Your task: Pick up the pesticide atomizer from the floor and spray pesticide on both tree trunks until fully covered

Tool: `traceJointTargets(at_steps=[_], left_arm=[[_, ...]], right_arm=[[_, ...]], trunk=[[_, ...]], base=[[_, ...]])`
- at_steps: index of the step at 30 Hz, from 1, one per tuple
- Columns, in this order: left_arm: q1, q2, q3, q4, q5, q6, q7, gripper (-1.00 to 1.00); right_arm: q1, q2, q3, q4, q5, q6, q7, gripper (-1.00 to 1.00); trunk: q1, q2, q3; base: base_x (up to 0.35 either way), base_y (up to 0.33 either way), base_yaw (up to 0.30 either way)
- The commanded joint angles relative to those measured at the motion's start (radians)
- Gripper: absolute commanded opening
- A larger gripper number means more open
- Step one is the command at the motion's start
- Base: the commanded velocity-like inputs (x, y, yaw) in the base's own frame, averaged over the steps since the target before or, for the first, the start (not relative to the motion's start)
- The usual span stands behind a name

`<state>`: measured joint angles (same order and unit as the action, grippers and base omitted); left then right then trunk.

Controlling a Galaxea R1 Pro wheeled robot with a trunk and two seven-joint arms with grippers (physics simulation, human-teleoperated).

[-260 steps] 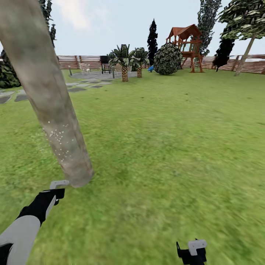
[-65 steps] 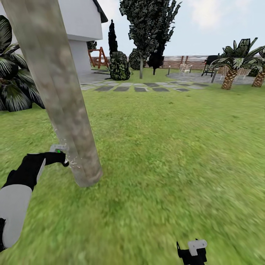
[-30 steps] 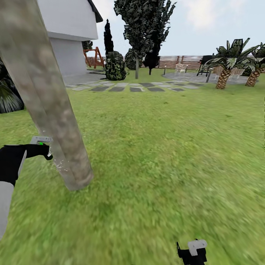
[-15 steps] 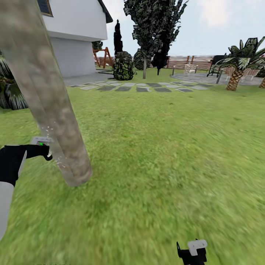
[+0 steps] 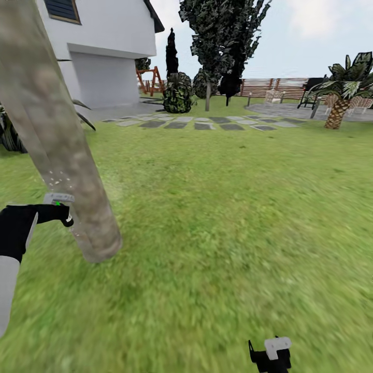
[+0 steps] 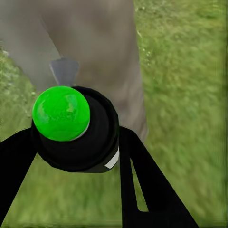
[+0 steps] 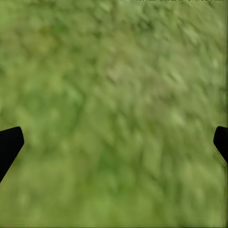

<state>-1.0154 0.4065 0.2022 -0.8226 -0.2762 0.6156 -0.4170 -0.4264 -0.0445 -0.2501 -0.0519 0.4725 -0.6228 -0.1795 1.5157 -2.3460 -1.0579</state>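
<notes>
A thick grey-brown tree trunk [image 5: 57, 140] leans across the left of the head view, its foot in the grass. My left gripper [image 5: 61, 210] is shut on the pesticide atomizer [image 5: 58, 199], held close against the trunk's left side low down. White spray specks dot the bark beside it. In the left wrist view the atomizer [image 6: 76, 128] is a dark round body with a green cap, clamped between black fingers [image 6: 137, 180], with the trunk [image 6: 95, 52] right behind it. A second tree [image 5: 220, 36] stands far back. My right gripper [image 5: 272, 355] hangs open over grass at the bottom.
A white house [image 5: 98, 52] stands at the back left, with grey stepping stones [image 5: 207, 124] across the lawn in front of the brown fence [image 5: 269, 85]. A palm [image 5: 339, 103] grows at the right edge. Grass stretches wide to the right of the trunk.
The whole view has swung round the trunk, bringing more of the house into sight. My left gripper keeps the atomizer at the trunk, and the spray specks now sit slightly higher on the bark.
</notes>
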Motion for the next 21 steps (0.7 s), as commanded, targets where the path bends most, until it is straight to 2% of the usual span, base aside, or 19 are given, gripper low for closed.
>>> traceJointTargets(at_steps=[1, 14, 17, 21], left_arm=[[0.0, 0.0, 0.002, 0.001, 0.001, 0.0, 0.0, -1.0], [0.004, -0.003, 0.004, 0.009, 0.003, -0.002, 0.007, -1.0], [0.005, -0.003, 0.009, 0.02, 0.003, -0.002, 0.014, -1.0], [0.005, 0.017, 0.019, 0.069, 0.002, -0.003, 0.047, -1.0]], right_arm=[[0.0, 0.0, 0.0, 0.0, 0.0, 0.0, 0.0, 1.0], [0.0, 0.002, 0.0, 0.001, 0.002, 0.001, 0.0, 1.0], [0.0, 0.002, 0.0, 0.001, 0.002, 0.002, 0.0, 1.0], [0.0, 0.002, 0.0, 0.001, 0.002, 0.002, 0.0, 1.0]], trunk=[[0.0, 0.0, 0.0], [0.0, 0.0, 0.0], [0.0, 0.0, 0.0], [0.0, 0.0, 0.0]], base=[[0.0, -0.273, 0.204], [0.05, -0.273, 0.264], [0.092, -0.274, 0.087], [0.093, -0.273, 0.006]])
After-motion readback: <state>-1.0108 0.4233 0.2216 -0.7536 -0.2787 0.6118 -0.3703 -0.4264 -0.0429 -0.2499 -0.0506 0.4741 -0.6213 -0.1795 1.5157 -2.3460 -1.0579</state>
